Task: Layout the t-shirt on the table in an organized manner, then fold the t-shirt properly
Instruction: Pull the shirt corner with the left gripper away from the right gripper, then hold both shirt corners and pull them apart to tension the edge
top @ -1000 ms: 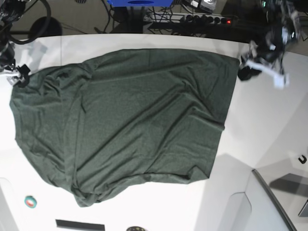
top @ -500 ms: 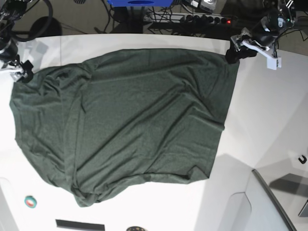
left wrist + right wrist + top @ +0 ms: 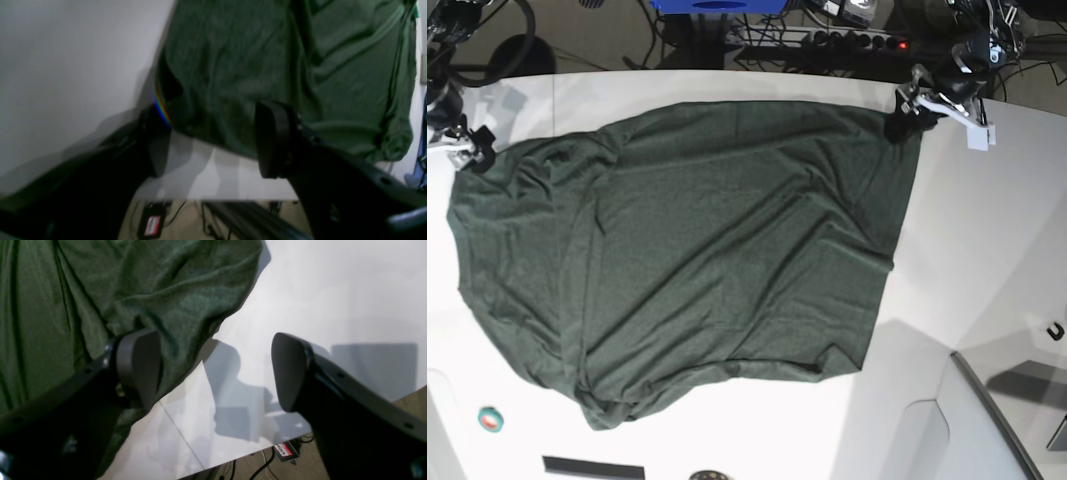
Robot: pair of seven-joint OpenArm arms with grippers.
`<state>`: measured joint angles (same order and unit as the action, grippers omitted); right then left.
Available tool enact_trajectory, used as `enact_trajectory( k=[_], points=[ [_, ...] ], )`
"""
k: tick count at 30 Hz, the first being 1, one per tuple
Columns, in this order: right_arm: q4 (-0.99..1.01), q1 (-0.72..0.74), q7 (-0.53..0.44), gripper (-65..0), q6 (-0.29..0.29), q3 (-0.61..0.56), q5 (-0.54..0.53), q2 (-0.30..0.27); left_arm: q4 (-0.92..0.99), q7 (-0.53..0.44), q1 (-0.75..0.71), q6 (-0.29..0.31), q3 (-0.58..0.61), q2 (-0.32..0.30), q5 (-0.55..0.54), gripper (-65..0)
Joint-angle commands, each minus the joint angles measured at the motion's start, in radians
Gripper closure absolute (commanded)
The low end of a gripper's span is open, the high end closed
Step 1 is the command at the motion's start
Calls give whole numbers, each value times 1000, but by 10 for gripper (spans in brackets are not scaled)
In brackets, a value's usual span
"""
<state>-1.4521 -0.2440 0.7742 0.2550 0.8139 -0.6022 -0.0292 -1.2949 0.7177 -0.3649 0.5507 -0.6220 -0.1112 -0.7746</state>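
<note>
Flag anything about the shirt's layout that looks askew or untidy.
The t-shirt lies spread on the table but skewed: its edges run slantwise, diagonal wrinkles cross the body, and the near-left part is bunched and rumpled rather than flat.

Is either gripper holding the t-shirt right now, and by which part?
Nothing is held. The left gripper and right gripper stand open over corners of the t-shirt.

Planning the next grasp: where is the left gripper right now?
In the base view, the left gripper is at upper right, over the t-shirt's far right corner near the table's back edge.
</note>
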Motion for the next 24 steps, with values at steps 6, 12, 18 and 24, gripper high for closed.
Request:
enact_trajectory(
  k=[6, 12, 18, 24],
  points=[
    [-17, 5, -15, -488, 13, 6, -14, -13, 7, 6, -6, -2, -5, -6, 8, -365],
    [-17, 11, -17, -488, 13, 6, -14, -13, 85, 9, 36, -2, 0, -11, 10, -326],
    [98, 70, -72, -488, 13, 9, -17, -16, 97, 7, 37, -2, 0, -9, 10, -110],
    [159, 96, -104, -488, 13, 8, -12, -10, 97, 7, 37, -2, 0, -12, 10, 0]
  ],
)
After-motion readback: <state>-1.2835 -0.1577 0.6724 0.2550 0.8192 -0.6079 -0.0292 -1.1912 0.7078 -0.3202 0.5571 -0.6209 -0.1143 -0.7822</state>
